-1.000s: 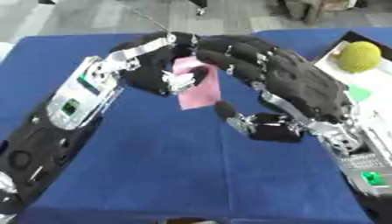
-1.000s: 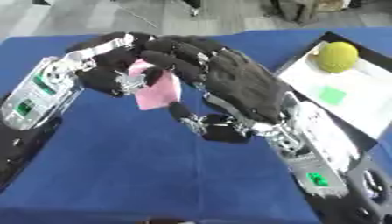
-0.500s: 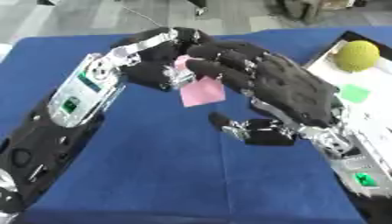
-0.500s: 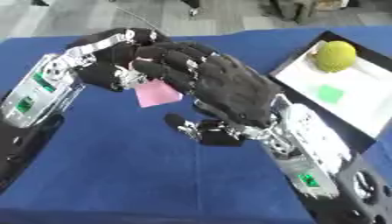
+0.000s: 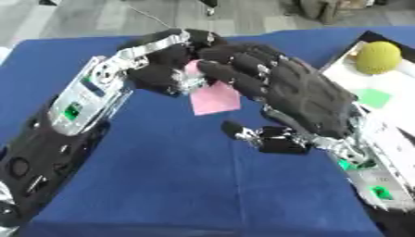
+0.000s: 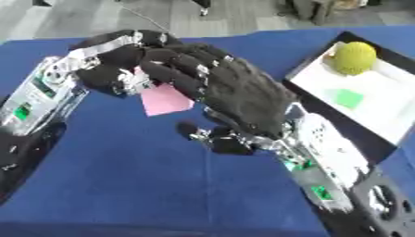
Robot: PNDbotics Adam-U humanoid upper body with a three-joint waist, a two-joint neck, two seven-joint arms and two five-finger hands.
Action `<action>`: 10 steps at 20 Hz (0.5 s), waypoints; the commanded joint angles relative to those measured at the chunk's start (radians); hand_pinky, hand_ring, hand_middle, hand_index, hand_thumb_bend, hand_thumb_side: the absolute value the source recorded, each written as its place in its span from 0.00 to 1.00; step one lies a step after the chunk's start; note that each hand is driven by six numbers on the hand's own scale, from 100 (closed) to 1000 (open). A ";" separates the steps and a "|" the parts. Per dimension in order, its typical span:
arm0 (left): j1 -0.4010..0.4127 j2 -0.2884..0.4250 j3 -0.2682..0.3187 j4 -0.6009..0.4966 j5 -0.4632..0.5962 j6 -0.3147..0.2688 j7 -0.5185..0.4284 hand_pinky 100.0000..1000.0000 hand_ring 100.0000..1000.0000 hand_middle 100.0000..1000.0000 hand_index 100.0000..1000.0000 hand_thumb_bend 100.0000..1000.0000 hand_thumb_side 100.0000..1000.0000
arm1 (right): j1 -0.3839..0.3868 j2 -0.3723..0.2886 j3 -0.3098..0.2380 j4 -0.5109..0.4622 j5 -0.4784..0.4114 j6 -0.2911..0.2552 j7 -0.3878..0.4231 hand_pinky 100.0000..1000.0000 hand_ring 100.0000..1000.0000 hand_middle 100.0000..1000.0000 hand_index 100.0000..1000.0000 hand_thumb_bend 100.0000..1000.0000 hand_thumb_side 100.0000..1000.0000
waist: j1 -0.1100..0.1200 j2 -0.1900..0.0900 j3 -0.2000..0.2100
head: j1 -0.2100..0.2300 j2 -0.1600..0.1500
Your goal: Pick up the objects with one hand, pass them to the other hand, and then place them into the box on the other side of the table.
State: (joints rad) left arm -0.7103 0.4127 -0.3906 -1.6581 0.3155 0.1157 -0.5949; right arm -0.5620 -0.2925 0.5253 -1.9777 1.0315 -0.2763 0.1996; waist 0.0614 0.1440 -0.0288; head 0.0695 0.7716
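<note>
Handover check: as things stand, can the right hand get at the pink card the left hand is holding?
Probably yes. The right hand already has its fingers over the pink card, which hangs from the left hand above the blue table; nothing lies between them.

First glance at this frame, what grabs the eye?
The two black hands meeting above the middle of the blue table: the left hand and the right hand close together around a pink sheet that hangs between them. Next, at the right edge, the white-lined box with a yellow-green ball and a small green square in it.
</note>
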 commanded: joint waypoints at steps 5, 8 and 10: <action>-0.010 0.009 -0.006 -0.057 0.031 0.024 -0.014 0.39 0.36 0.39 0.62 0.00 0.26 | -0.002 0.006 -0.004 0.027 0.067 0.014 -0.033 0.90 0.92 0.93 1.00 0.27 0.00 | 0.001 -0.011 0.005 | -0.004 -0.002; -0.007 0.010 -0.012 -0.069 0.042 0.032 -0.026 0.40 0.37 0.39 0.62 0.00 0.26 | 0.000 0.007 -0.004 0.041 0.088 0.022 -0.045 0.89 0.90 0.89 1.00 0.28 0.00 | 0.001 -0.011 0.005 | -0.006 -0.002; -0.006 0.010 -0.014 -0.074 0.047 0.036 -0.034 0.40 0.37 0.39 0.62 0.00 0.26 | 0.001 0.007 -0.004 0.049 0.104 0.029 -0.054 0.89 0.89 0.84 1.00 0.26 0.00 | 0.001 -0.011 0.006 | -0.006 -0.002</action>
State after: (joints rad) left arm -0.6962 0.4145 -0.4062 -1.6837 0.3420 0.1524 -0.6207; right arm -0.5547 -0.2791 0.5259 -1.9515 1.1166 -0.2557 0.1481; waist 0.0649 0.1440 -0.0243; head 0.0667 0.7716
